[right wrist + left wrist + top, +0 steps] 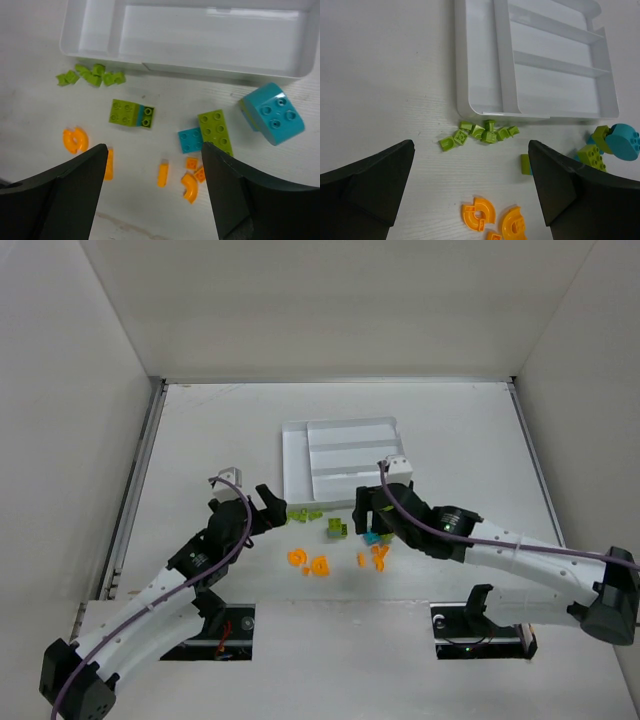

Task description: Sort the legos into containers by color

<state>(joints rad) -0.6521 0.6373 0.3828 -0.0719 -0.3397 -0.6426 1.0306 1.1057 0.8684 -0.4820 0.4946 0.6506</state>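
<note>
The white tray lies flat at the table's middle, its long compartments empty; it also shows in the left wrist view and the right wrist view. Below it lie the legos: a lime green cluster, orange round pieces, small orange pieces, a teal plate, a green brick and a teal rounded brick. My left gripper is open and empty left of the legos. My right gripper is open and empty above the orange bar.
A green and teal brick lies between the lime cluster and the orange pieces. White walls enclose the table on the left, far and right sides. The arm bases stand at the near edge.
</note>
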